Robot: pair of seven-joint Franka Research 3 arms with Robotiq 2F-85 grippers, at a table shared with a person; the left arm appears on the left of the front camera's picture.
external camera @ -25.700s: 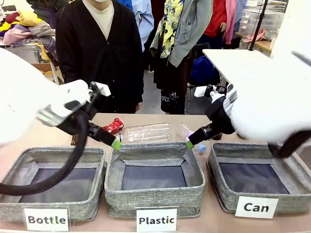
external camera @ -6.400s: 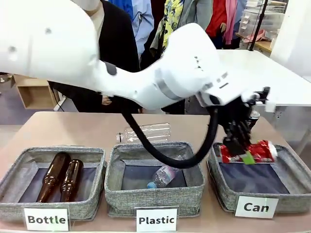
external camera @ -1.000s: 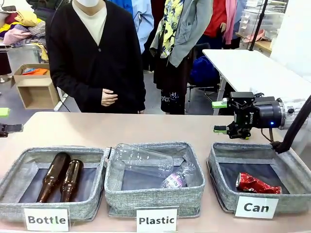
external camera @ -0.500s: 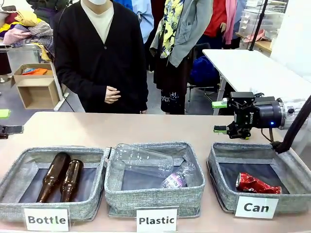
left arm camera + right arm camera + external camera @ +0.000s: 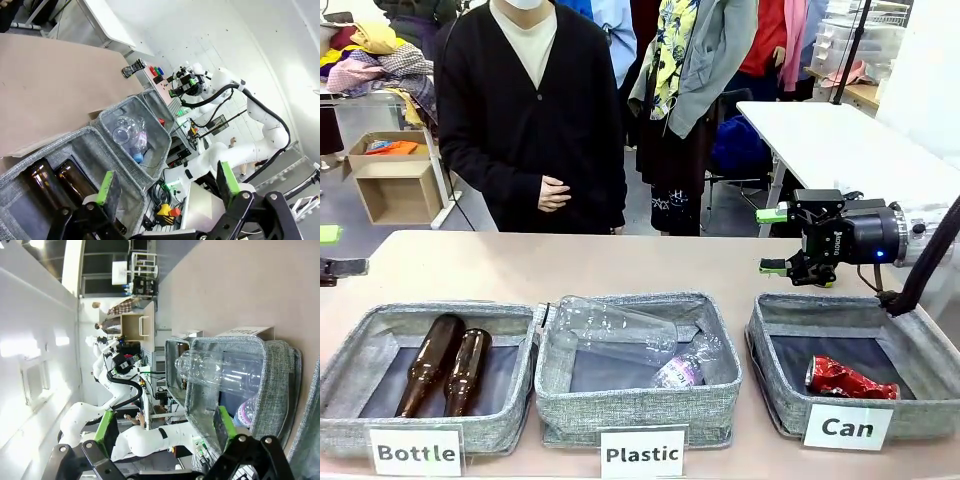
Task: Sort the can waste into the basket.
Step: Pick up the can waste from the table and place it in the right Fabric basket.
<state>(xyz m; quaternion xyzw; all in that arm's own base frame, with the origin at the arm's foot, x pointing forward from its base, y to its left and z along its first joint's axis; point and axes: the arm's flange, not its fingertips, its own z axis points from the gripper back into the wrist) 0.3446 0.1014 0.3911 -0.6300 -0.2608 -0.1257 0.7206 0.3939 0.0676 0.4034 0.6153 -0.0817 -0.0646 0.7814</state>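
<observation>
- The crushed red can (image 5: 850, 380) lies on its side on the dark lining of the "Can" basket (image 5: 767, 335). It is at the lower right of the front view, close to the front wall and just behind the white label (image 5: 847, 427).
- The right claw (image 5: 772, 240) hangs above the counter (image 5: 520, 265) at the right of the frame, beyond the basket's far rim. Its fingers point toward picture left, and the jaws stand fully apart with nothing between them.
- The left claw (image 5: 330, 250) pokes in at the left edge of the frame, well apart from the can. In the left wrist view its two green pads are spread wide and hold nothing.
- Brown bottles (image 5: 445, 362) sit in the "Bottle" bin (image 5: 350, 335) at lower left. Clear plastic bottles (image 5: 615, 330) sit in the "Plastic" bin (image 5: 720, 340) at lower middle.
- On handling, the can looks light and thin-walled. It is already creased, so it would likely give further under a hard squeeze, and its painted skin is probably slick.
- If it needed lifting, the safest hold is likely across the flattened middle of the body, with the pads on the broad faces and not on the crumpled ends.
- As things lie, this can counts as sorted.
</observation>
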